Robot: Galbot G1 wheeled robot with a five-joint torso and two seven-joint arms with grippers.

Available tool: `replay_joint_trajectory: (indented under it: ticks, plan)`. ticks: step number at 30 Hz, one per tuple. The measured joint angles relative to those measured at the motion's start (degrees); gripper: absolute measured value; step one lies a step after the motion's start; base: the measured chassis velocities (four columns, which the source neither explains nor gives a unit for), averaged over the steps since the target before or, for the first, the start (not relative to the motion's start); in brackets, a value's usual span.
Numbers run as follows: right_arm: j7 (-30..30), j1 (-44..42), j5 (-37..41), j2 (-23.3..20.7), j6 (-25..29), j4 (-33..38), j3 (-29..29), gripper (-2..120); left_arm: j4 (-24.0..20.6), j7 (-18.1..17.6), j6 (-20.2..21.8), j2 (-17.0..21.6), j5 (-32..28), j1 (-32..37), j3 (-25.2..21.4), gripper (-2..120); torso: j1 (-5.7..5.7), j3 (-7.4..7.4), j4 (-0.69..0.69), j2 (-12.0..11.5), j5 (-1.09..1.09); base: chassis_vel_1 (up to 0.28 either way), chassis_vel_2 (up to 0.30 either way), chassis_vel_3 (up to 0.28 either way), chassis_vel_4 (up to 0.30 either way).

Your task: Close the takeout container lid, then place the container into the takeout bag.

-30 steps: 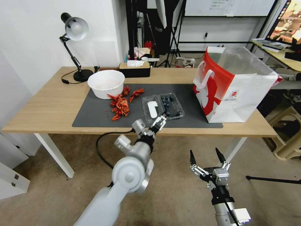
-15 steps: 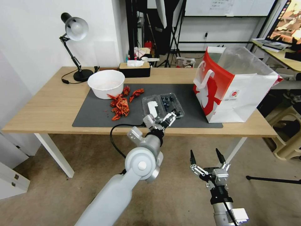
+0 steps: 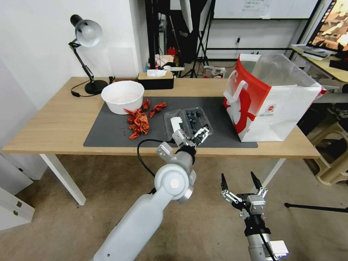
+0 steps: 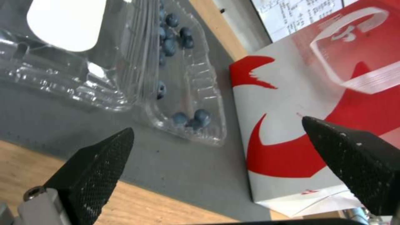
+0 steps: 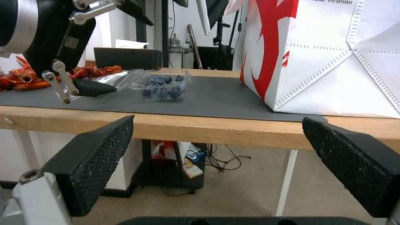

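Clear plastic box: the small see-through container (image 3: 197, 121) lies open and flat on the dark grey mat (image 3: 108, 127), with dark blueberries (image 4: 192, 117) in its tray.
Lid: the thin clear takeout container lid (image 3: 175, 125) with its long white label lies flat on the mat, joined to the tray on the side toward the robot's left.
Bag: the big white takeout bag (image 3: 270, 99) with a red side and white handles stands upright on the wooden table (image 3: 54, 123), near the container on the robot's right, with bare mat between them. Its top is open.
Left gripper: the left gripper (image 3: 197, 136) is at the near edge of the container. Its two black fingers (image 4: 93, 168) are spread wide apart and hold nothing. In the left wrist view the tray with berries sits just past the fingertips.
Right gripper: the right gripper (image 3: 240, 181) hangs low in front of the table, well apart from the container. Its fingers are wide apart too, with nothing between them.
Other things: a round white bowl (image 3: 122, 96) sits at the far left of the mat, and a pile of red crayfish (image 3: 139, 121) lies between the bowl and the lid. A black desk lamp (image 3: 85, 47) stands at the back left of the table.
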Motion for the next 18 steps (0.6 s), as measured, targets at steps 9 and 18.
replay_joint_trajectory:
  ticks: [9,18]
  plan:
    - [0.1,0.2,0.0,-0.1,0.5,-0.7,-0.1,100,1.5,-1.5,0.3,0.0,0.0,-1.0,-0.4,100,0.0,0.0,0.0,0.0,0.0,0.0,0.0,0.0,0.0]
    - [0.2,0.2,0.0,-0.1,0.6,-0.7,-0.2,100,2.6,-2.3,0.8,-0.4,0.0,-1.4,-1.0,100,0.0,0.0,0.0,0.0,0.0,0.0,0.0,0.0,0.0]
